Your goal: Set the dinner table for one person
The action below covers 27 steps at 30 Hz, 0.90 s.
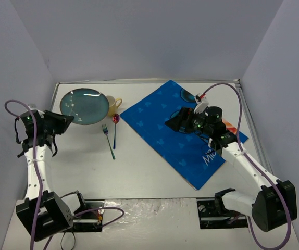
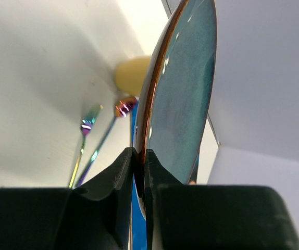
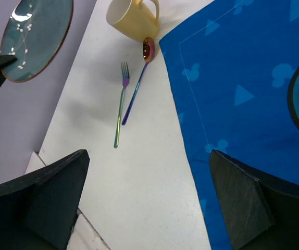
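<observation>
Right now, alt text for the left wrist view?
The left gripper is shut on the rim of a teal plate, seen edge-on. Behind it a fork, spoon and yellow mug sit on the white table.

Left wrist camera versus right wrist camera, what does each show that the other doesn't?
Left wrist only: the edge-on view of the teal plate. Right wrist only: the open right claw, the handle of the yellow mug, the Mickey print on the blue placemat. Both: left claw shut on the rim of the plate, fork, spoon, mug, white table.
</observation>
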{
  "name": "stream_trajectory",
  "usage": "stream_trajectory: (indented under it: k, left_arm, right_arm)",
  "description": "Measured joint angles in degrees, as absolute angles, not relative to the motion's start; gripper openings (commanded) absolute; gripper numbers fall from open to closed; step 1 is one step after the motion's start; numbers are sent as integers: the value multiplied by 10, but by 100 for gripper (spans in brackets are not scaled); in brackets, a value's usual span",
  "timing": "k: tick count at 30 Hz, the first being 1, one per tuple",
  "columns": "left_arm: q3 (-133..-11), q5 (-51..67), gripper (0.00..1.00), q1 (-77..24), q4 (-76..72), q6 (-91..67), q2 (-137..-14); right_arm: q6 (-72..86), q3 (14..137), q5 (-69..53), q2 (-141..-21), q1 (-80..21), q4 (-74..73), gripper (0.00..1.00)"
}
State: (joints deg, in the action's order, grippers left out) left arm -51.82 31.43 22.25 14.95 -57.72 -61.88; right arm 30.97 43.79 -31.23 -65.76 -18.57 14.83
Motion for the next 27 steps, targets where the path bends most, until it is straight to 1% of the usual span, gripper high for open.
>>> stream_trajectory:
  k: [5,10,15,21,27]
  left_arm:
    - [-518,362,0,144,153,-574,-619]
    - [-519,382,0,33,139,-575,-622]
    - [-520,391,0,-36,97,-577,-645]
    - [-523,381,0,-83,62,-577,-681]
    - [-523,379,0,-103,39,-577,-705]
  right_arm:
    - [341,467,-316,-686,-192,147,94]
    - [377,487,-320,-726,-205,148,93]
    - [409,508,-321,-768,-220,151,92]
    - [428,530,-319,-792,-232,158,87]
    - [435,539,-317,-808,-240,163,80]
